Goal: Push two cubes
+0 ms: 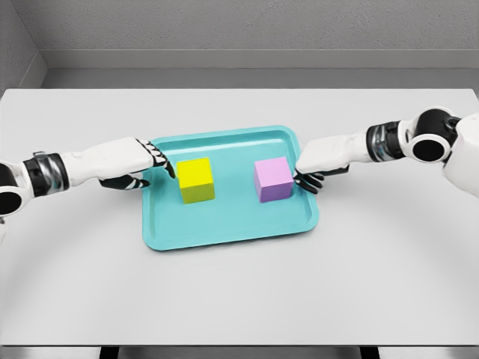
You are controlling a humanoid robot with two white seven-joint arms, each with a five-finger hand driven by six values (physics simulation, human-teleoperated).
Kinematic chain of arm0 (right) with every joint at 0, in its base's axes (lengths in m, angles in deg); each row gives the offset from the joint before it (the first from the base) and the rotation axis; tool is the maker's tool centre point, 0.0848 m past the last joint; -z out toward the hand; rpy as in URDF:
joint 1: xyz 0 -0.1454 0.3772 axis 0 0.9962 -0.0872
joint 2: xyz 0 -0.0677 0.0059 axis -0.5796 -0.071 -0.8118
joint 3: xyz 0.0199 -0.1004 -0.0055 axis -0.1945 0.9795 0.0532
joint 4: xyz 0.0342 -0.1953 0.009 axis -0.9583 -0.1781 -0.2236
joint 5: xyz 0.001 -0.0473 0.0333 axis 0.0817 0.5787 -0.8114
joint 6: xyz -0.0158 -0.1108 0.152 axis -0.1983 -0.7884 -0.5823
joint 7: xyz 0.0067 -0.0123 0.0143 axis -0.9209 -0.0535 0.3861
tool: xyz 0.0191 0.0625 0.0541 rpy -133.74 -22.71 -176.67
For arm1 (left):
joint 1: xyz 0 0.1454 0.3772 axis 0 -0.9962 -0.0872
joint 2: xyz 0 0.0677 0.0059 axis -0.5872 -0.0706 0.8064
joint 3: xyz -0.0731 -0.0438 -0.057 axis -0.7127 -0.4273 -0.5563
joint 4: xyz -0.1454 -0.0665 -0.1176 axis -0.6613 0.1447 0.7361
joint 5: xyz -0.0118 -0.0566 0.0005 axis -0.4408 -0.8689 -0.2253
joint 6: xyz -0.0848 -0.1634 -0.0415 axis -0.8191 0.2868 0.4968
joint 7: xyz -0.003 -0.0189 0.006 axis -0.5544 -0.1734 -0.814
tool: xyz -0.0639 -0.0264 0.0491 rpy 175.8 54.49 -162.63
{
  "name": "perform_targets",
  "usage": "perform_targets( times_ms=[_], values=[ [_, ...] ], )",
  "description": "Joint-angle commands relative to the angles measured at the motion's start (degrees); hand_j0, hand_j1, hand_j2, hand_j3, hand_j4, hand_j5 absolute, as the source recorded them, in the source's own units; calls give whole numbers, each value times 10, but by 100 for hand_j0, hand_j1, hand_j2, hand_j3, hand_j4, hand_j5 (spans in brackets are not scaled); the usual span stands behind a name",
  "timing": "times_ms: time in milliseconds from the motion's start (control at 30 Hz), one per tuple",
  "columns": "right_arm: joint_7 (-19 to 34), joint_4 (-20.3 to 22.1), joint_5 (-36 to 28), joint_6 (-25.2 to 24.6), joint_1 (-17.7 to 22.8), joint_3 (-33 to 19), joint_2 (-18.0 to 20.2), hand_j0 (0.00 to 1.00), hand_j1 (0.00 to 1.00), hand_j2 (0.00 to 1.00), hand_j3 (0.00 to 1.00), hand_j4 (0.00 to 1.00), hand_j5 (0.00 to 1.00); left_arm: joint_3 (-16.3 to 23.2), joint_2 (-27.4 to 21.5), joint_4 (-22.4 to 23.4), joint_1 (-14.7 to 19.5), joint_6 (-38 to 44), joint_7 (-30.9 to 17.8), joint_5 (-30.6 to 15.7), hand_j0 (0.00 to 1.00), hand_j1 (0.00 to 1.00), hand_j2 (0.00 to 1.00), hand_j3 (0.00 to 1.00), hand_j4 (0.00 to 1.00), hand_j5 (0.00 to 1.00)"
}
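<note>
1. I am looking down at a white table point(239, 292) that is carrying a teal tray point(224, 232).
2. A yellow cube point(196, 180) is sitting on the left half of the tray, and a pink cube point(272, 179) is sitting on the right half, the two well apart.
3. My left hand point(133, 164) is reaching in over the tray's left rim, its dark-tipped fingers point(160, 160) curling just beside the yellow cube; I cannot tell whether they are touching it.
4. My right hand point(320, 163) is reaching over the right rim, its fingers point(307, 182) curling close against the pink cube's right side.
</note>
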State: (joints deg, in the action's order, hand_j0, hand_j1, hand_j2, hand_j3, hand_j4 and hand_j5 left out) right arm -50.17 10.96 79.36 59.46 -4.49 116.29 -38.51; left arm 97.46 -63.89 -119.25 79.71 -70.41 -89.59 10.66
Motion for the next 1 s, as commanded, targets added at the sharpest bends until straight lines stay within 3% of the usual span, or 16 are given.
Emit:
perform_targets(
  times_ms=[0,533,833,967],
  values=[
    [-2,3,6,3,0,6,-2,13,13,13,13,13,13,-3,-10,2,-1,1,0,-2,67,67,67,67,67,67],
    [-2,11,6,3,-5,11,-23,13,13,13,13,13,13,2,46,11,12,1,0,-1,64,64,64,64,64,64],
    [-2,9,6,3,-8,11,-32,13,13,13,13,13,13,-5,-4,9,9,1,0,-9,64,64,64,64,64,64],
    [-2,4,6,3,-8,12,-34,13,13,13,13,13,13,-16,1,19,6,1,0,-9,63,63,63,63,63,63]
  ],
)
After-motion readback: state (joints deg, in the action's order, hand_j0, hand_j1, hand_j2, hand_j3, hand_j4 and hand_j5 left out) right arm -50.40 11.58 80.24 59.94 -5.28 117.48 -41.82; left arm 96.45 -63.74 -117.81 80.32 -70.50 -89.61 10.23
